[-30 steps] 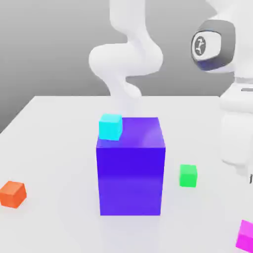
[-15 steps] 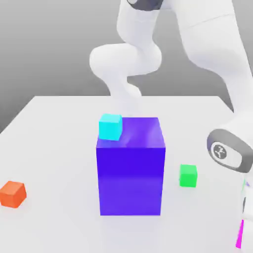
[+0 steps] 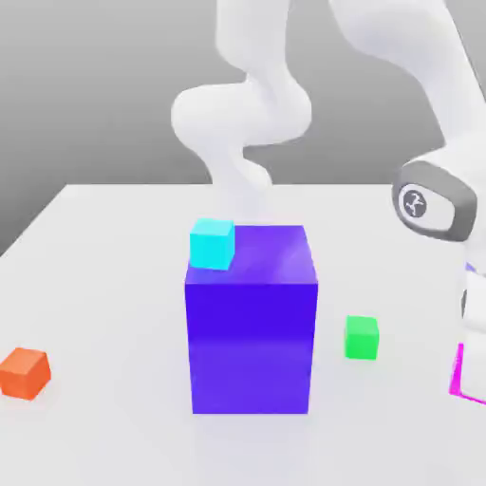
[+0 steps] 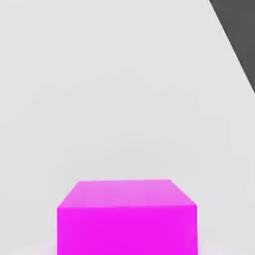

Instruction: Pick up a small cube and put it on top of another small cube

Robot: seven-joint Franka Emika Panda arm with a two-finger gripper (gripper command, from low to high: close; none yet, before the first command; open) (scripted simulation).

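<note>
While my claw is clamped on the small glossy magenta cube [image 3: 465, 372] at the exterior view's four o'clock edge, the small plain green cube [image 3: 362, 337] sits on the white surface [image 3: 104, 285] near it, toward nine o'clock, beside the big blue-purple block [image 3: 252, 323].

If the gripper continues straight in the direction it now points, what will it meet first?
The gripper points down and is shut on the magenta cube, so the cube fills its path. Beneath the cube lies only the white table. The green cube sits off to the exterior view's left, probably outside that line.
</note>
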